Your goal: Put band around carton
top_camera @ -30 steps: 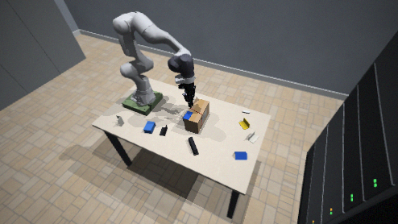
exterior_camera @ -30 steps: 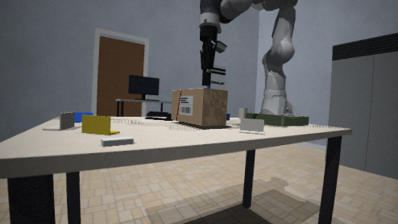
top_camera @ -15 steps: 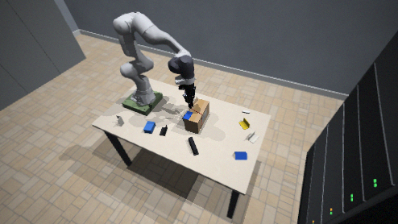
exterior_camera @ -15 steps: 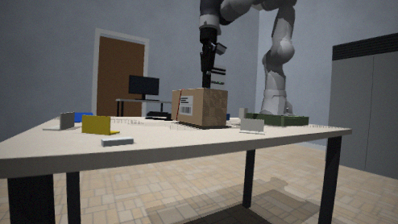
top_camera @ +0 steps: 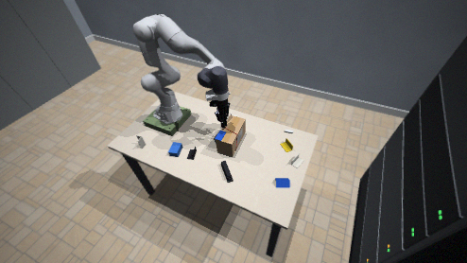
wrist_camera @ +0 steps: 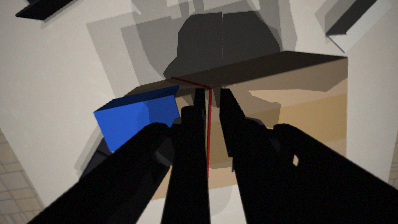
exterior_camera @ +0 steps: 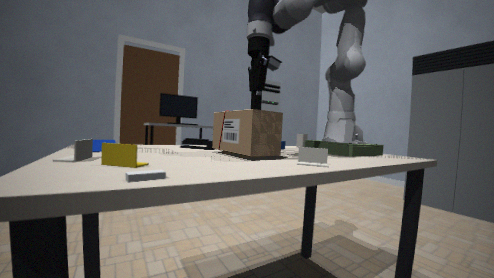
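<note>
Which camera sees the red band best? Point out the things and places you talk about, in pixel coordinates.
The wrist view: the red band (top_camera: 231, 131) (exterior_camera: 222, 131) (wrist_camera: 209, 135) runs long and bright across the carton (top_camera: 226, 147) (exterior_camera: 266, 132) (wrist_camera: 320, 115). The top view shows a thin line; the exterior shows it down one side, beside the label (exterior_camera: 231, 131).

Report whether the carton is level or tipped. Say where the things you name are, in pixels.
Level: the carton (top_camera: 239, 132) (exterior_camera: 267, 134) (wrist_camera: 320, 112) appears flat on its base at the tabletop (top_camera: 255, 189) (exterior_camera: 220, 175) (wrist_camera: 55, 65), its upright edges vertical in the exterior view.
</note>
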Robot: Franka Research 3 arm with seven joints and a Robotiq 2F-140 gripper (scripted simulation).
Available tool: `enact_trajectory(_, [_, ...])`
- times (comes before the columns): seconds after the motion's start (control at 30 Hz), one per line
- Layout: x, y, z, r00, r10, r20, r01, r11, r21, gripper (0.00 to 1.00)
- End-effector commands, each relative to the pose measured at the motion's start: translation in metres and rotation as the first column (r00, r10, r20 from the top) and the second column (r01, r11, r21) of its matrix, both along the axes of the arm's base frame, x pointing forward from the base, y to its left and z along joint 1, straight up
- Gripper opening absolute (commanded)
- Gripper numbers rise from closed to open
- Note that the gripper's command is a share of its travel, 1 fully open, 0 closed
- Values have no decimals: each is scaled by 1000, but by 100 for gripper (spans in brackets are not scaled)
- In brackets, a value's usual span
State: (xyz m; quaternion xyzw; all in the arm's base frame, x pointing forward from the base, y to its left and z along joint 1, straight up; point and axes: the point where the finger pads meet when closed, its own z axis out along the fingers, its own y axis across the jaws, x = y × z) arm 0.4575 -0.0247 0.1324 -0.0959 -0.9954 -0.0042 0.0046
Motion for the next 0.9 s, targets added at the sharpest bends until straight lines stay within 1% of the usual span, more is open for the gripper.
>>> enact_trajectory(0.0, [1,-1,-2,1000,-4,4,4,1000,-4,18])
enact_trajectory(0.87, [1,-1,-4,1000,-4,4,4,1000,-4,18])
